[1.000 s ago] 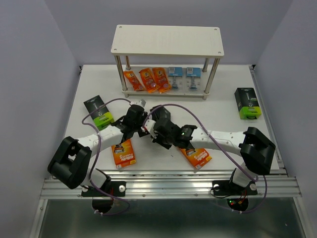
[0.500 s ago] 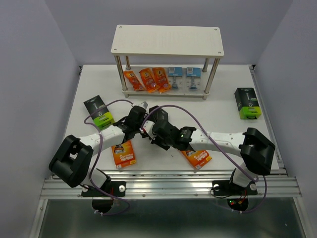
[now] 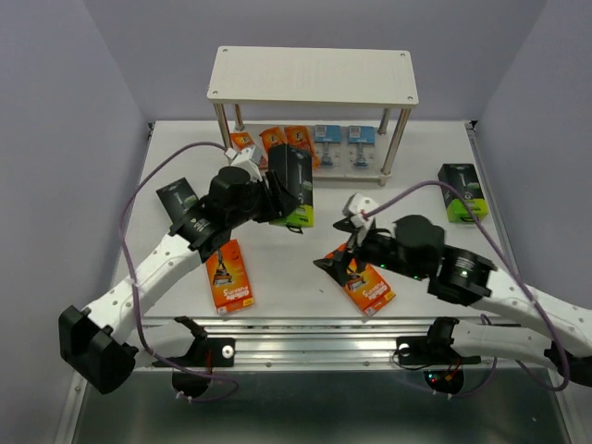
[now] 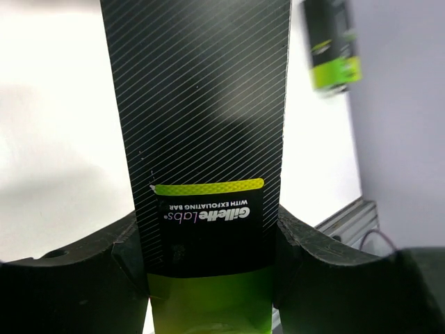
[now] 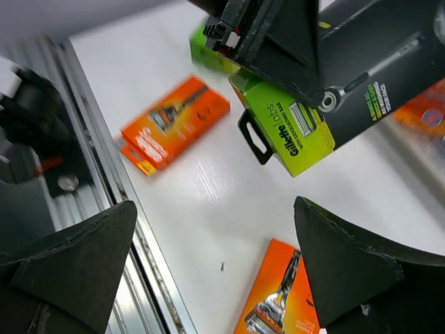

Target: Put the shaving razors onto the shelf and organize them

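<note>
Top external: black-and-lime box lengthwise near-far, green end nearest

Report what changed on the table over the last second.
The right gripper opened, let go of the black-and-lime box and drew back to its side. The left gripper closed on that box and carried it toward the shelf. The orange boxes on the table and the packs on the lower tier stayed put.
</note>
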Robot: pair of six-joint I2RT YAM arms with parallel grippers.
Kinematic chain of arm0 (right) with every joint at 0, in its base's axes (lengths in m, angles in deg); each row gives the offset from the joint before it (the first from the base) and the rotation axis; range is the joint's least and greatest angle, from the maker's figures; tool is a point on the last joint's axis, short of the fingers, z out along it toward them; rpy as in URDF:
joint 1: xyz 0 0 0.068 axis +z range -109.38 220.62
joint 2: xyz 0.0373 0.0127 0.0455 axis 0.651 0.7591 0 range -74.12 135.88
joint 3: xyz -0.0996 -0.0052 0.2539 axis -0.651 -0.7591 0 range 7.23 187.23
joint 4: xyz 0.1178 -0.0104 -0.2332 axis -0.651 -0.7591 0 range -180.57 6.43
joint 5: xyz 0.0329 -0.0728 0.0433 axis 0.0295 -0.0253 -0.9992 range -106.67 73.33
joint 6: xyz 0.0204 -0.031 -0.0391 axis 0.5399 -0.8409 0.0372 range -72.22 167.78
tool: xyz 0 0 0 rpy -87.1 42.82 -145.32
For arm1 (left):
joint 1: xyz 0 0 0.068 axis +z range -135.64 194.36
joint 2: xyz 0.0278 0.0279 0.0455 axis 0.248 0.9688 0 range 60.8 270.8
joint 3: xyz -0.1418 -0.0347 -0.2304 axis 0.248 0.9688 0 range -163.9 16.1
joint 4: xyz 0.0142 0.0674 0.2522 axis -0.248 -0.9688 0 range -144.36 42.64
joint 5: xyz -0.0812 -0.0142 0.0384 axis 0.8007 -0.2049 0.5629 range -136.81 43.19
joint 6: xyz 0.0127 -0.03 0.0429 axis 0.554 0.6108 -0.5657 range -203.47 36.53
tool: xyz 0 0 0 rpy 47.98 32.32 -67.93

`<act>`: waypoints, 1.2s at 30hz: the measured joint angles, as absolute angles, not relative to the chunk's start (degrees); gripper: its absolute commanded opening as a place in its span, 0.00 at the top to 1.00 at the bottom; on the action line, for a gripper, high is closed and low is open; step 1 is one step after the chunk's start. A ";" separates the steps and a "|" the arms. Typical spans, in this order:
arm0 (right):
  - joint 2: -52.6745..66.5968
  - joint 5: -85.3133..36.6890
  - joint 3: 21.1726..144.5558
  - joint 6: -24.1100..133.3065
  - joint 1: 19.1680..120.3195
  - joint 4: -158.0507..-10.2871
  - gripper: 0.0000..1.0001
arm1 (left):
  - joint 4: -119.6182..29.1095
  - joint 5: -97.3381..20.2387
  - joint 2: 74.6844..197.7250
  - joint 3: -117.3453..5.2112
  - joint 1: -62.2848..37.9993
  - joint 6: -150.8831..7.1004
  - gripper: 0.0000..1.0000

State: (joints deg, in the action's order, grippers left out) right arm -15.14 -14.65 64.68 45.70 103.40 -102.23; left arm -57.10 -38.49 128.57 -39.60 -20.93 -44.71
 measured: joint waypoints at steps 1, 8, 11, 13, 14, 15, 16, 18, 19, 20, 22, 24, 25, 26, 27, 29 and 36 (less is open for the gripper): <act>-20.23 -15.37 64.44 45.74 103.31 -101.70 0.00 | -58.21 -39.46 126.05 -41.57 -20.91 -45.80 1.00; -31.40 -14.17 64.22 46.13 103.34 -98.08 0.00 | -65.18 -48.55 121.24 -58.81 -19.97 -50.92 1.00; -29.28 -8.99 64.22 46.61 103.34 -98.05 0.00 | -68.24 -46.82 125.92 -70.37 -16.08 -53.30 1.00; -27.03 -4.22 64.22 47.47 103.34 -98.08 0.00 | -68.75 -42.28 131.80 -79.64 -11.40 -54.65 1.00; -25.32 -1.58 64.22 48.03 103.31 -98.16 0.00 | -68.00 -39.57 135.36 -84.47 -7.90 -55.59 1.00; -24.14 0.34 64.22 48.60 103.34 -98.21 0.00 | -68.35 -36.09 139.76 -90.81 -5.22 -56.79 1.00; -23.09 2.53 64.22 49.13 103.34 -98.34 0.00 | -68.94 -34.65 143.21 -94.18 -3.47 -57.45 1.00; -22.31 4.87 64.22 49.59 103.31 -98.51 0.00 | -72.94 -27.89 152.50 -106.50 0.29 -60.07 1.00; -22.22 6.07 64.22 49.78 103.31 -98.49 0.00 | -74.87 -24.66 153.96 -112.06 0.71 -61.38 1.00; -22.29 7.19 64.22 50.05 103.31 -98.38 0.00 | -75.65 -20.99 160.96 -117.35 2.52 -62.63 1.00; -22.33 8.72 64.22 50.59 103.31 -98.10 0.00 | -78.58 -15.19 168.94 -126.00 4.75 -63.92 1.00; -22.26 9.72 64.22 51.07 103.31 -98.08 0.00 | -78.10 -9.56 171.71 -124.89 6.43 -63.57 1.00; -22.18 10.09 64.22 51.42 103.31 -98.05 0.00 | -77.95 -6.78 172.39 -122.88 7.46 -62.96 1.00; -22.05 10.49 64.22 51.75 103.31 -98.05 0.00 | -78.03 -4.99 172.87 -121.52 8.29 -61.67 1.00; -21.87 10.90 64.22 52.01 103.31 -98.05 0.00 | -77.27 -2.23 173.74 -121.39 9.36 -60.60 1.00; -21.50 11.99 64.22 52.60 103.31 -98.05 0.00 | -77.01 0.13 174.90 -122.53 10.56 -59.94 0.98; -21.17 14.07 64.22 54.20 103.31 -98.05 0.00 | -78.38 2.07 177.39 -126.26 11.59 -60.03 0.44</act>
